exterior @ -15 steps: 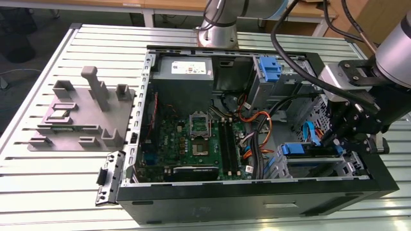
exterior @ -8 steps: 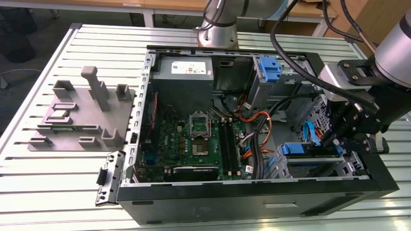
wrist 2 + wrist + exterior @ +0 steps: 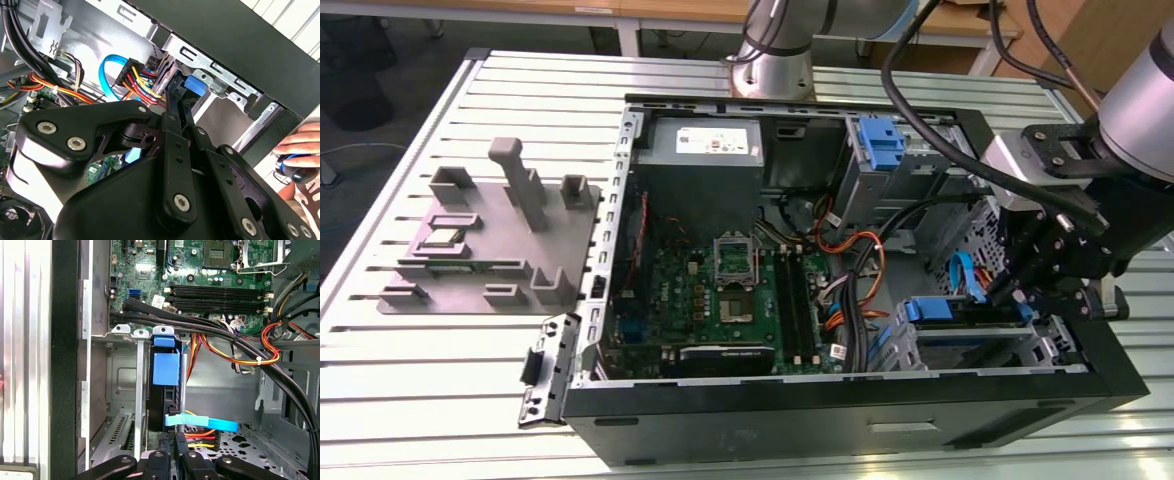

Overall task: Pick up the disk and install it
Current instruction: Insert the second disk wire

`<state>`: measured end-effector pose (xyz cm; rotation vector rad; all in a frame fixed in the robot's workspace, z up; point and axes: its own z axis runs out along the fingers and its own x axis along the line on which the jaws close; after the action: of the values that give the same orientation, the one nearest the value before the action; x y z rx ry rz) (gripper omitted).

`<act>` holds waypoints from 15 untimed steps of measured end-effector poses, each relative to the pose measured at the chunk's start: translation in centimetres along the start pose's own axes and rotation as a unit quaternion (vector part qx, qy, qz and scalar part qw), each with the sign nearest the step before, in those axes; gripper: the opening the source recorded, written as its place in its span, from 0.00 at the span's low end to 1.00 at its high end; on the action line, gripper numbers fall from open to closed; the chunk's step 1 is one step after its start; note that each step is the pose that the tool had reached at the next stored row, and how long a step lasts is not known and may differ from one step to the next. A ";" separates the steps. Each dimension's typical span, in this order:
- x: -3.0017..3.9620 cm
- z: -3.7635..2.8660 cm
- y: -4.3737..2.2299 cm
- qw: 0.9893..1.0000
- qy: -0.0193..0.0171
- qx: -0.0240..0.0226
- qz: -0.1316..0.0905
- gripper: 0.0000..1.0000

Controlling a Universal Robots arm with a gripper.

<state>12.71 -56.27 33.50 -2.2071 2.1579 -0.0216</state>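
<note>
the open computer case [image 3: 854,405] lies on its side on the slatted metal table [image 3: 427,380], and everything here is placed against it. the gripper [image 3: 1027,290] reaches into the case at its drive cage corner, on the exterior view's right, near the case's front wall. the disk [image 3: 165,390] stands on edge in a slot of the metal drive cage [image 3: 125,385] inside the case, its blue carrier frame facing out; in the exterior view that blue frame [image 3: 947,312] shows just beside the gripper. the jaws look nearly closed, their slim tips meeting at the disk's edge, though i cannot tell whether they truly grip it. a blue flat cable [image 3: 202,422] crosses just beside the disk, and orange, red and yellow wires [image 3: 220,347] run past the cage toward the green motherboard [image 3: 720,300] in the case's middle. outside the case, a grey fixture block [image 3: 487,240] rests on the table. a hand [image 3: 300,147] shows beyond the case wall.
</note>
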 end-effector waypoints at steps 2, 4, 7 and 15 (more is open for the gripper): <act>-0.01 0.03 0.00 1.000 0.000 0.000 0.000 0.16; 0.00 0.04 0.00 1.000 0.000 0.000 0.000 0.16; 0.00 0.05 0.00 1.000 0.000 0.000 0.000 0.16; 0.00 -0.15 0.00 1.000 0.000 0.000 0.000 0.16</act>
<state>12.71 -56.27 33.65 -2.2068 2.1579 -0.0214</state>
